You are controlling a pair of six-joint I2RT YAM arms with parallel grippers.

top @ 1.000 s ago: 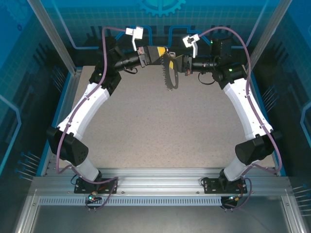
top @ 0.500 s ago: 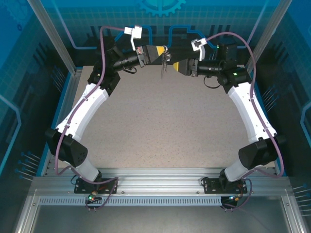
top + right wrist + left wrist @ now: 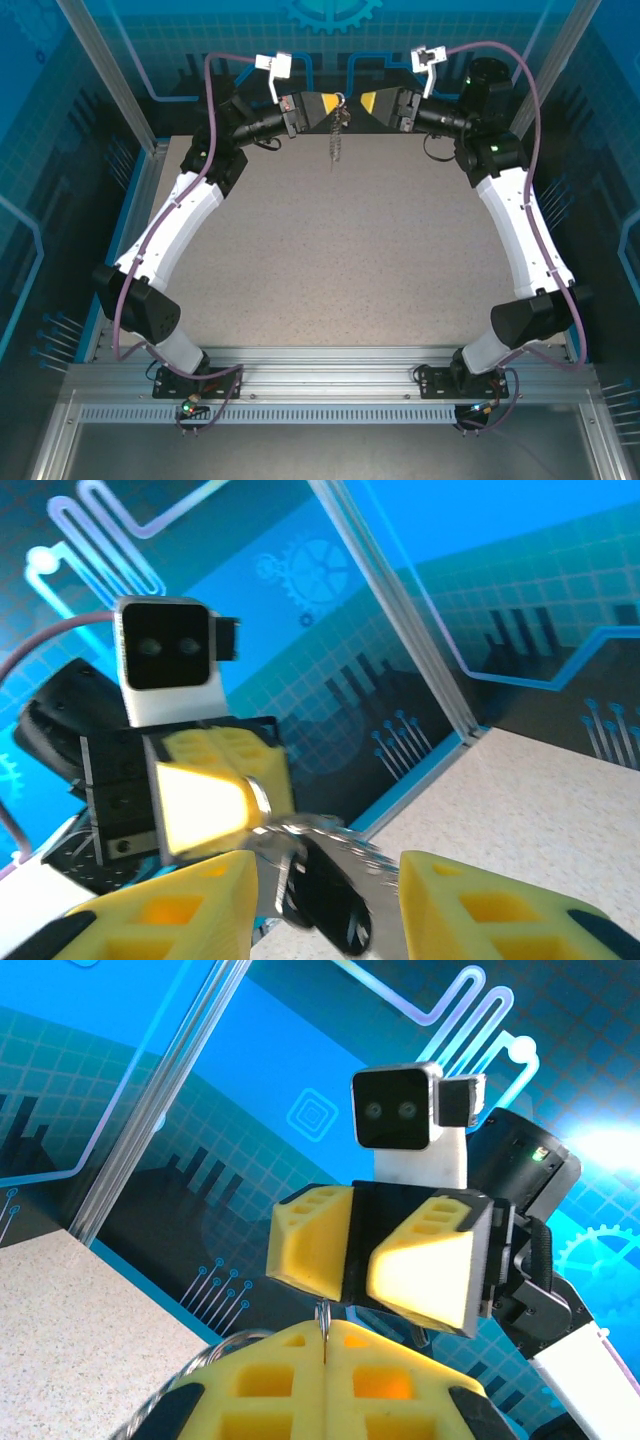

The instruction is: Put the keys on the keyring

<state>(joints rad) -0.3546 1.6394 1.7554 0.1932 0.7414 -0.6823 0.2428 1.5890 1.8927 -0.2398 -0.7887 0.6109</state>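
Observation:
High over the back of the table, my left gripper (image 3: 338, 103) is shut on the thin metal ring (image 3: 323, 1318) of the keyring (image 3: 335, 135), which dangles below its yellow fingers. In the left wrist view the ring sticks up from the closed pads of the left gripper (image 3: 328, 1338). My right gripper (image 3: 366, 102) faces it a short way to the right, open and holding nothing. In the right wrist view the right gripper (image 3: 328, 872) stands open around a blurred key (image 3: 335, 905) with a black head, which hangs with silvery links under the left gripper (image 3: 255, 795). Whether the key is on the ring is unclear.
The speckled table (image 3: 330, 260) lies well below both grippers. Blue transparent enclosure walls (image 3: 330, 40) stand close behind them, with aluminium posts (image 3: 110, 70) at the back corners. Both arms arch inward from the near rail (image 3: 320, 385).
My right gripper has opened, let go of the hanging piece, and drawn back up and to the right. The keyring now hangs from the left gripper alone and swings. The left arm has barely moved.

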